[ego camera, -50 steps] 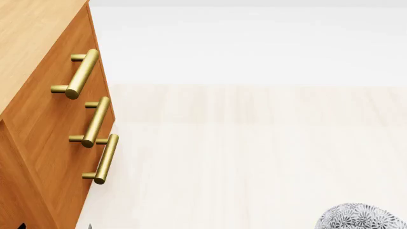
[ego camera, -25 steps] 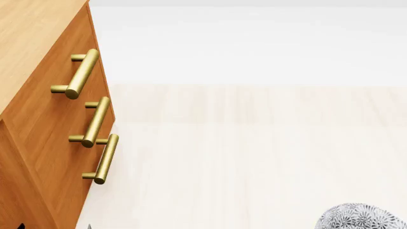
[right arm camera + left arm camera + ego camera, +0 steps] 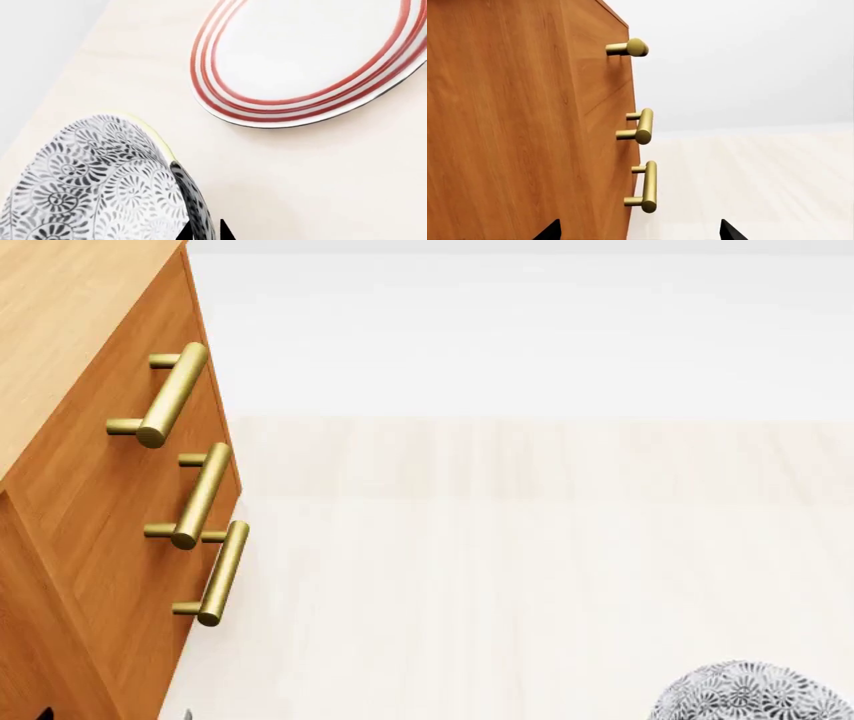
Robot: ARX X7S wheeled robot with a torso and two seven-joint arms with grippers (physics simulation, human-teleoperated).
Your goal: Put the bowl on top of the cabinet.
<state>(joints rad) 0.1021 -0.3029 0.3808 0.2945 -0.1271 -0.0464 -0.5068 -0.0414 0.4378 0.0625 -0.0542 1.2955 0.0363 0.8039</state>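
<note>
The bowl (image 3: 100, 180), white with a dense dark grey floral pattern and a pale rim, fills one side of the right wrist view. My right gripper (image 3: 204, 231) is shut on its wall, one black fingertip inside and one outside. In the head view only the bowl's top (image 3: 747, 692) peeks in at the lower right edge; the arm holding it is out of frame. The cabinet (image 3: 80, 490), orange-brown with a lighter top and brass bar handles, stands at the left. My left gripper (image 3: 639, 231) hangs open beside the cabinet's side panel (image 3: 514, 125), with nothing between its tips.
A flat white plate with red rings (image 3: 307, 60) lies on the pale wooden surface (image 3: 320, 175) beyond the bowl. Pale floor (image 3: 534, 570) stretches right of the cabinet up to a white wall (image 3: 534, 330). Three brass handles (image 3: 200, 495) stick out from the drawer fronts.
The bowl has shifted slightly up and to the left at the bottom right of the head view. Nothing else has moved.
</note>
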